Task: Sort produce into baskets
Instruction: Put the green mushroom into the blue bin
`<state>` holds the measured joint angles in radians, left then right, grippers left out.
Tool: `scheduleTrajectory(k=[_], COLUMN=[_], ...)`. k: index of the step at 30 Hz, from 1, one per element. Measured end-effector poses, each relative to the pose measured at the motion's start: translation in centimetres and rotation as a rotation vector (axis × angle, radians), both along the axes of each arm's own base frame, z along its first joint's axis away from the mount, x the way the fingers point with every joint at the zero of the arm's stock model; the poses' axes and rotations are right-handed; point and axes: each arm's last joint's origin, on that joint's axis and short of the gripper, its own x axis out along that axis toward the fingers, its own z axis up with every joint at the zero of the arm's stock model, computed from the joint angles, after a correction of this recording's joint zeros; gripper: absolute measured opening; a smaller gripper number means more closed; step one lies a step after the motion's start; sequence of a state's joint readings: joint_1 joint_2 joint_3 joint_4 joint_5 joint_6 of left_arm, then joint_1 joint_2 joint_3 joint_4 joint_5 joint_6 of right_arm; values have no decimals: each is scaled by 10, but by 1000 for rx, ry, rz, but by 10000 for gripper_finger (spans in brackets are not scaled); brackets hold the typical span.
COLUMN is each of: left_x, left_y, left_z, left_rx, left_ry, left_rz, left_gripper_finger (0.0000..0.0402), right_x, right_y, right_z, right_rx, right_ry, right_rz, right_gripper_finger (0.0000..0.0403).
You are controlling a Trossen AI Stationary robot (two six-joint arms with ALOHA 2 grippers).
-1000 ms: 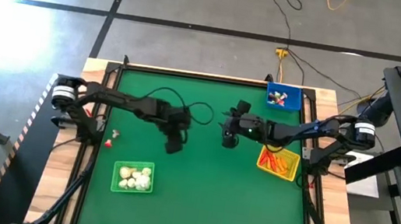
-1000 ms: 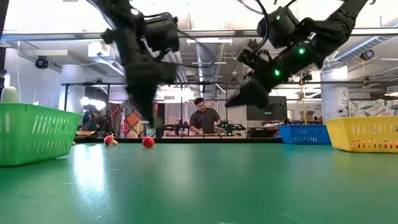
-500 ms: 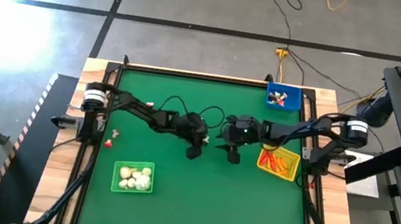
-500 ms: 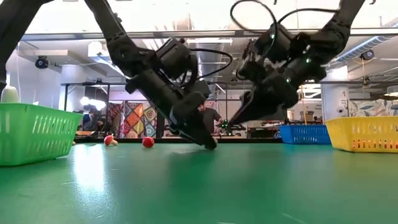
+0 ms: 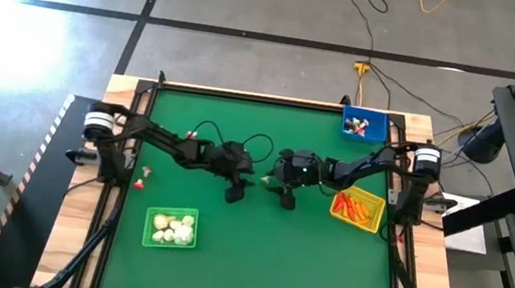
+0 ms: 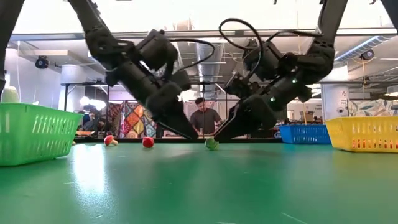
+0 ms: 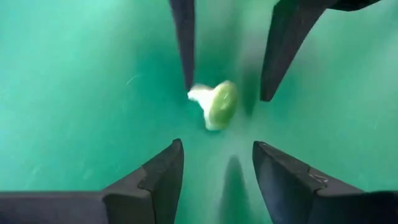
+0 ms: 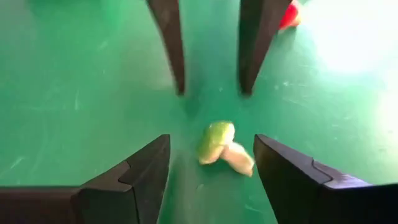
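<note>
Two loose red pieces at the surface's nine o'clock, one green-and-white piece at centre between left hand and right hand, both released; baskets partly filled; sorting unfinished.

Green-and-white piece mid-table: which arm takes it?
Right. The green-and-white piece lies almost between the fingertips of the open right tool. The left tool, also open, stops short of it.

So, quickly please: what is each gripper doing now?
Left gripper: open, holding nothing, facing the green-and-white piece on the mat.
Right gripper: open, holding nothing, the same piece between its fingers.
</note>
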<state>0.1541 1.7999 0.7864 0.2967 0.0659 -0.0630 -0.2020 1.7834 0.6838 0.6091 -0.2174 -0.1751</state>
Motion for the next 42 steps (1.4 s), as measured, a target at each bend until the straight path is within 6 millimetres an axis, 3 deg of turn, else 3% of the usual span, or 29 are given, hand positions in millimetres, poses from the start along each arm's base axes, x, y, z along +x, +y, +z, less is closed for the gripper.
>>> scheduleTrajectory(k=[5, 12, 22, 26, 30, 33, 36, 38, 42], left_x=[-22, -56, -97, -104, -110, -114, -116, -115, -112], left_y=[-1, -4, -5, -7, -8, -9, -10, -10, -11], left_z=[15, 35, 42, 40, 32, 26, 23, 22, 25], left_rx=[40, 68, 116, 99, 82, 73, 68, 66, 65], left_ry=[-47, -118, -165, -174, -150, -123, -117, -135, -196], left_rz=[72, 163, 333, 344, 338, 327, 323, 299, 256], left_gripper_finger=[180, 181, 181, 181, 181, 181, 181, 181, 181], right_x=[12, 15, 13, 11, -8, -39, -73, -94, -121], right_y=[-2, -8, -16, -18, -23, -31, -40, -48, -75], right_z=[-14, -13, -11, 13, 68, 95, 122, 129, 122], right_rx=[-19, -62, -85, -125, -339, -502, -500, -405, -249], right_ry=[31, 30, 47, 26, 75, 209, 210, 193, 228], right_rz=[27, 37, 27, -43, -287, -622, -1001, -1182, -1370], right_gripper_finger=[238, 220, 115, 71, 42, 35, 35, 34, 34])
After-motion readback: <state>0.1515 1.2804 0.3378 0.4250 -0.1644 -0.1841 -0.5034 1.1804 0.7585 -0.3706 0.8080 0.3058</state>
